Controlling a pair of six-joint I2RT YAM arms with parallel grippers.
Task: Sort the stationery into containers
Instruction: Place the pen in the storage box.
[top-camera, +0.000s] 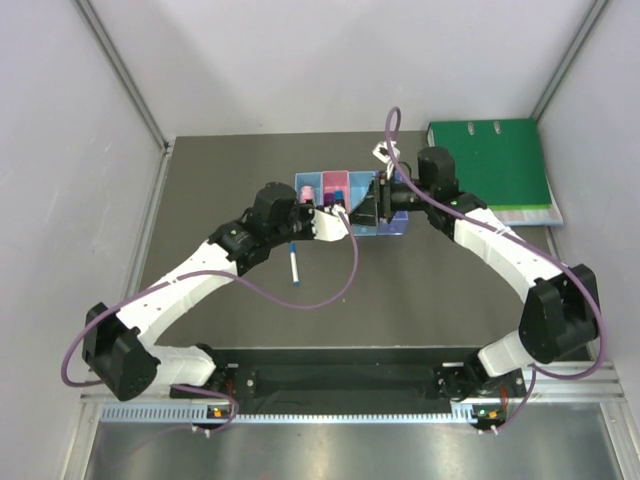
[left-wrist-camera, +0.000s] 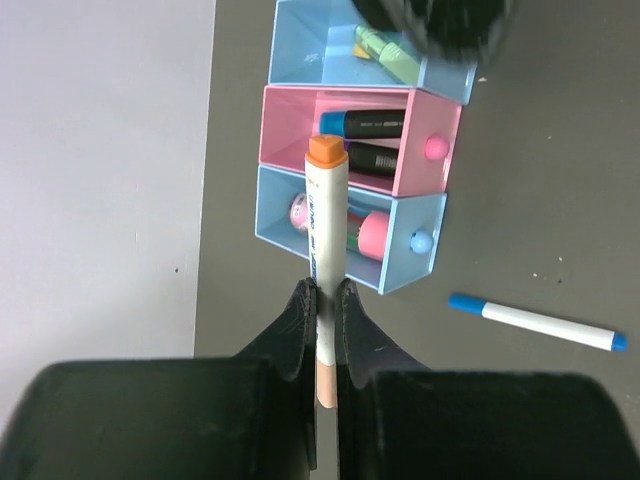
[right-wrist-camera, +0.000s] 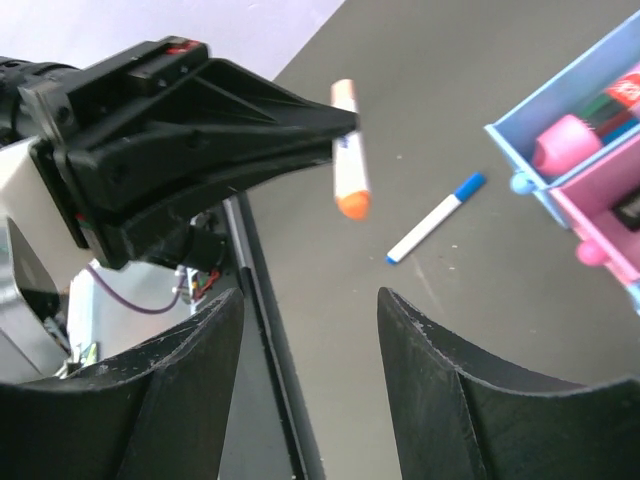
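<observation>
Left jaws clamped on a white orange-tipped plastic marker (left-wrist-camera: 325, 215), held beside the row of small open plastic bins (left-wrist-camera: 285, 135) toward the desk's far edge, right jaws open and empty, thin white blue-ended pen (left-wrist-camera: 535, 322) lying mid-desk.

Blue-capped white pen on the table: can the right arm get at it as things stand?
Probably not cleanly. The right gripper is open and empty and the pen lies alone, but the left gripper, shut on an orange-tipped marker, hangs roughly between them, so they might collide.
</observation>
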